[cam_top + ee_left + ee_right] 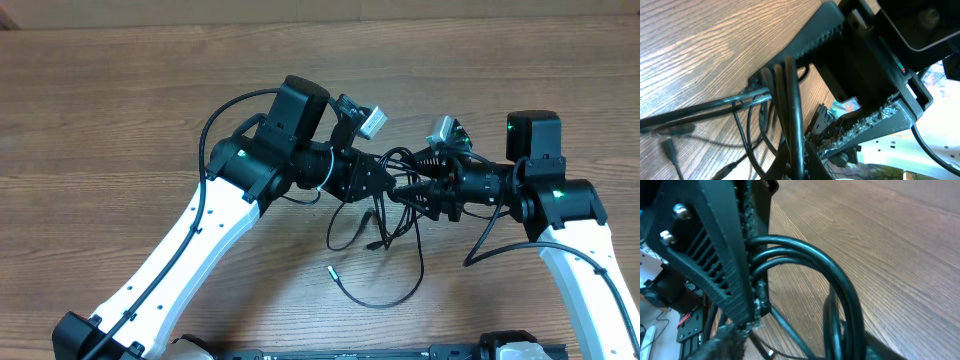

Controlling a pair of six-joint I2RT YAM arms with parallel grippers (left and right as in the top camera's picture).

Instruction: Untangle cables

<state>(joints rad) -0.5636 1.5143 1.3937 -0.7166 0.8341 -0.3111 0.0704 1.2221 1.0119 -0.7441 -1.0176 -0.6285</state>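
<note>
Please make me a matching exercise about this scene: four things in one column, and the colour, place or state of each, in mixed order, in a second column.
Things:
1. left hand
2. cables
3. table
4. plug end

Descriptions:
a. brown, with wood grain
b. lying free on the wood, apart from both hands
c. shut on a black bundle
d. thin, black, in tangled loops

Pairs: 1-c, 2-d, 3-a, 4-b

The left hand [774, 75] apparently pinches several cables [790, 115] above the table [700, 45].
</note>
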